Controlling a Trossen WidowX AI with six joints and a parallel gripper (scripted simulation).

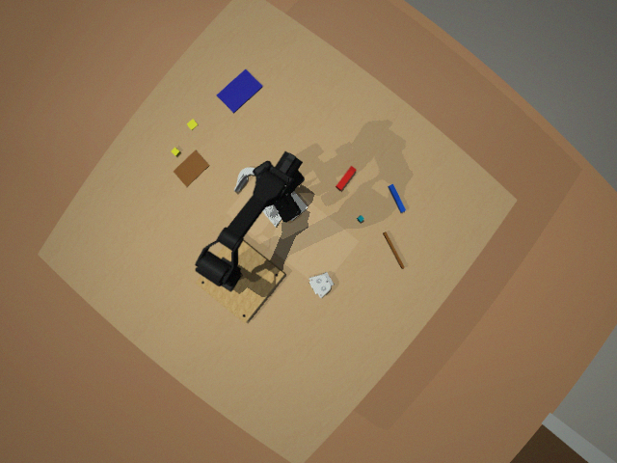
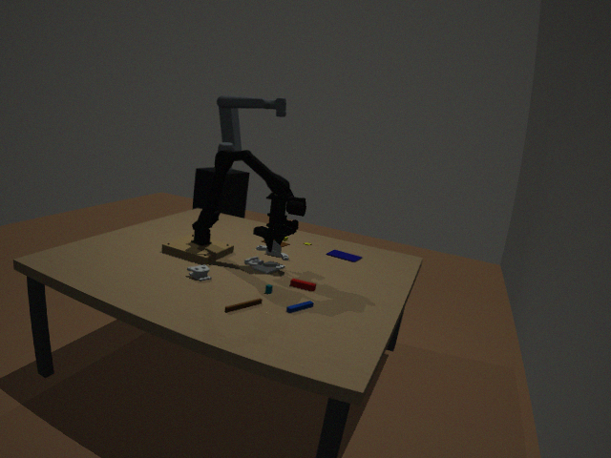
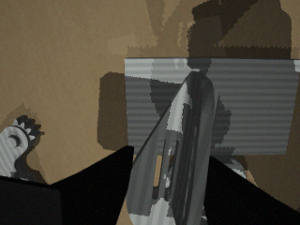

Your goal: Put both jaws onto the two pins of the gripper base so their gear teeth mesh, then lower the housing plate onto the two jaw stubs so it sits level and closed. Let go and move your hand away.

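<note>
grey jaw (image 2: 275, 249) (image 3: 192, 155) sits clamped between black fingers (image 2: 274, 246).

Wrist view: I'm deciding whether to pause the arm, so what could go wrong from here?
The held jaw blocks part of the wrist view of the gripper base, and no pin is visible there, so lowering could miss its pin.

The gripper grasps a narrow, tapering part, which might twist on contact.

The other jaw lies loose beside the base; a sideways move might knock it.
</note>
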